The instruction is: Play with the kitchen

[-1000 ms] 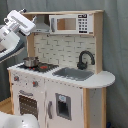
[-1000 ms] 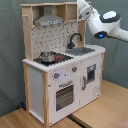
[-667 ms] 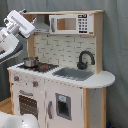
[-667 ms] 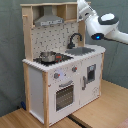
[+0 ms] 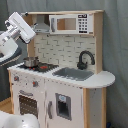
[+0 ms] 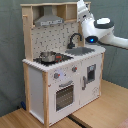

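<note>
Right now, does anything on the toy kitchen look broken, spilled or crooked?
Nothing stands out. The toy kitchen stands straight, its doors look shut, and a small pot sits upright on the stove. The sink and black tap look fine, and no spill shows. The robot arm is up by the top shelf.

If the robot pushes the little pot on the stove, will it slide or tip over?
The pot would probably slide: it looks shiny and sits loose on the flat hob. It seems low and wide, so tipping is unlikely. It looks small, so probably light.
</note>
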`<state>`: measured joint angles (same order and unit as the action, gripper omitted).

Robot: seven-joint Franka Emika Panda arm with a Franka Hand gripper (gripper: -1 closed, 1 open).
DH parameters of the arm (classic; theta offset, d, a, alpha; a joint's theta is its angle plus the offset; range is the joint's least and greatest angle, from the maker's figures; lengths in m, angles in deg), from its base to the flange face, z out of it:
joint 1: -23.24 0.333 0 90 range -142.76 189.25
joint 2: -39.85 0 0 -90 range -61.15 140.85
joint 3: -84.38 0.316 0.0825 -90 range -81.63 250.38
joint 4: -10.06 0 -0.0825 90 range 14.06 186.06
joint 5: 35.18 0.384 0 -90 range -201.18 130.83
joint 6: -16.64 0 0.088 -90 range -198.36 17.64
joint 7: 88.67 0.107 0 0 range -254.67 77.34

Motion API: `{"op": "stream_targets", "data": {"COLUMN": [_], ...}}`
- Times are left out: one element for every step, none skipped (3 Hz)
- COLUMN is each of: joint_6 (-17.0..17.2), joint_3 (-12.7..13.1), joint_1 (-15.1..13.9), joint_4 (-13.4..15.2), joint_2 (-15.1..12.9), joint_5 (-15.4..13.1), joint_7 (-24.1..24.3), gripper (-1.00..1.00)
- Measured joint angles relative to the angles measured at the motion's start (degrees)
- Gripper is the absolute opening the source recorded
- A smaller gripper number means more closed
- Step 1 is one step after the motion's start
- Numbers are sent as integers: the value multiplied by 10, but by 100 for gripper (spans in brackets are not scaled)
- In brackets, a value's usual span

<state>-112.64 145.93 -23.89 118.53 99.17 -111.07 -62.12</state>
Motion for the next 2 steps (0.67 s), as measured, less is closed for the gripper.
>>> {"op": "stream_targets", "data": {"joint_6": [18,29], "joint_3": [19,38], "joint_1": [-20,-48], "joint_4": [-11,-30], "joint_2": [0,0], "joint_5": [30,63], "joint_7": [37,75], "gripper": [100,100]}}
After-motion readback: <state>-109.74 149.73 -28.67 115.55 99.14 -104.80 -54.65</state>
